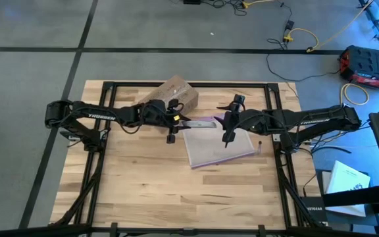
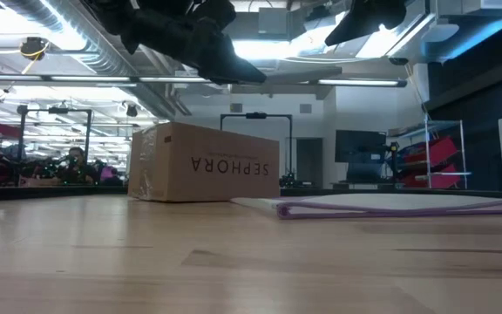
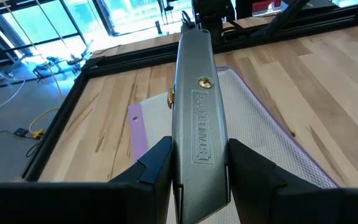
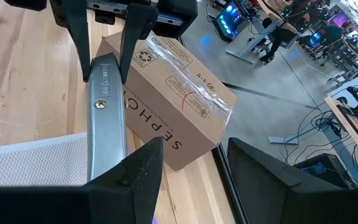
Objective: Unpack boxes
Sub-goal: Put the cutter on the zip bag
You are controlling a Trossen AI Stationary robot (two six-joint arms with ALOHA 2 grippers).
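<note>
A brown cardboard box [image 1: 176, 95] with black SEPHORA lettering rests flat on the table near the far edge; it also shows in the low view [image 2: 203, 161] and the right wrist view [image 4: 173, 93]. My left gripper [image 1: 183, 122] [image 3: 199, 168] hovers just near of the box, shut on a grey utility knife [image 1: 199, 122]. The knife's rear end points toward my right gripper [image 1: 219, 122] [image 4: 191, 171], which is open and a little higher. The knife's far end [image 4: 107, 155] passes beside one right finger, not between the two. My left gripper pinches the knife's grey handle [image 3: 197, 149] near its front end between the two fingers. The fingers come level from the table's left and lie along the knife. The knife is lifted clear of the table, roughly level, its rear end [image 3: 188, 28] toward the right arm.
A clear plastic bag with a purple zip edge [image 1: 219, 148] [image 2: 399, 205] lies flat on the table under and near of the grippers. A black frame [image 1: 275, 118] borders the wooden table. Bare wood stretches toward the near edge [image 1: 176, 197].
</note>
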